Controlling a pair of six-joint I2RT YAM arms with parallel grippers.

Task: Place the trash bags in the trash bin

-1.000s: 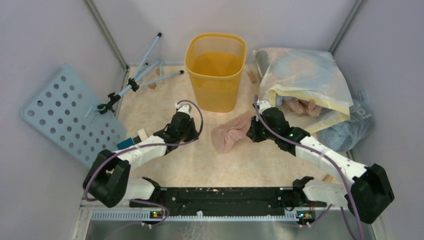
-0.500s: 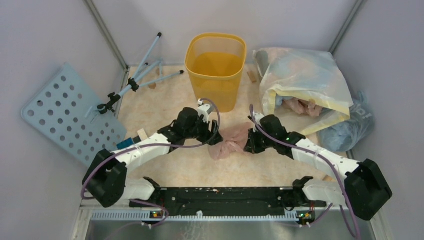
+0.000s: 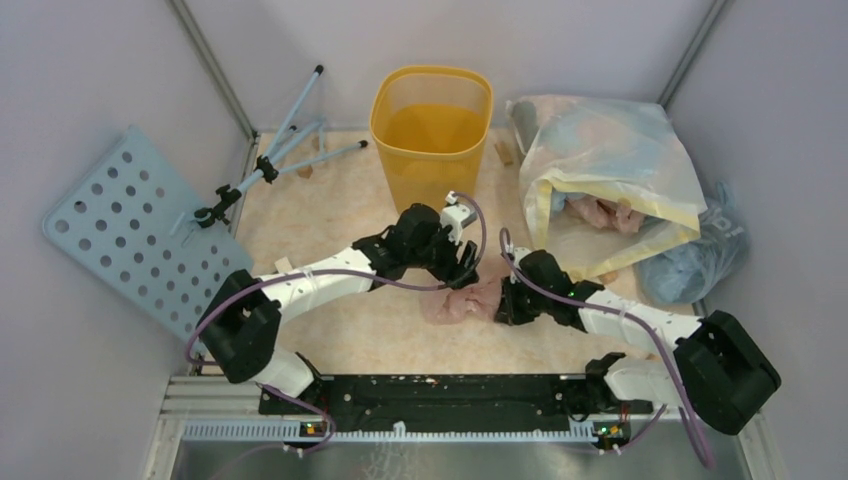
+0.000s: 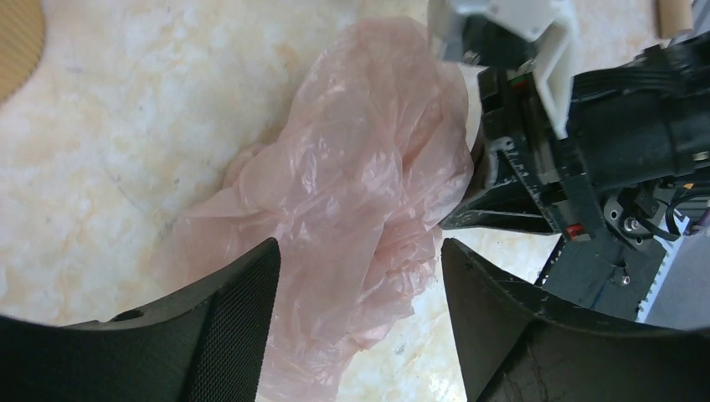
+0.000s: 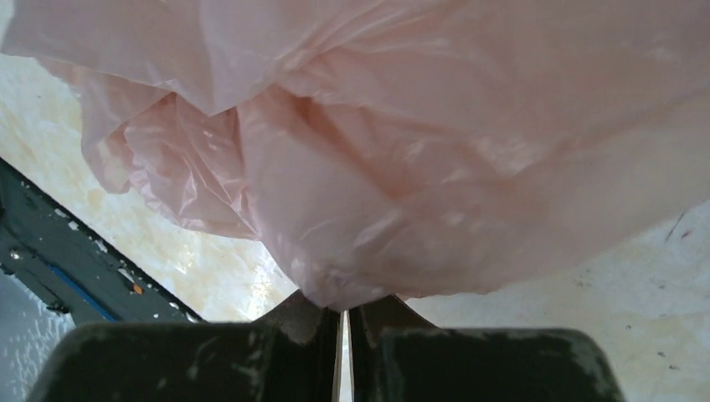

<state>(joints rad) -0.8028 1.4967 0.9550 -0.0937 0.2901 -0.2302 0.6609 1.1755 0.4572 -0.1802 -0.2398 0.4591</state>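
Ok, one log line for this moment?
left fingers open over pink bag | right fingers shut on it | bag on table, outside trash bin

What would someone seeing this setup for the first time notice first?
The crumpled pink bag in the middle of the table, caught between the two grippers: the right gripper is shut on its film, the left gripper hangs open over it. Behind them stands the yellow-orange bin, upright, with a big whitish sack to its right.
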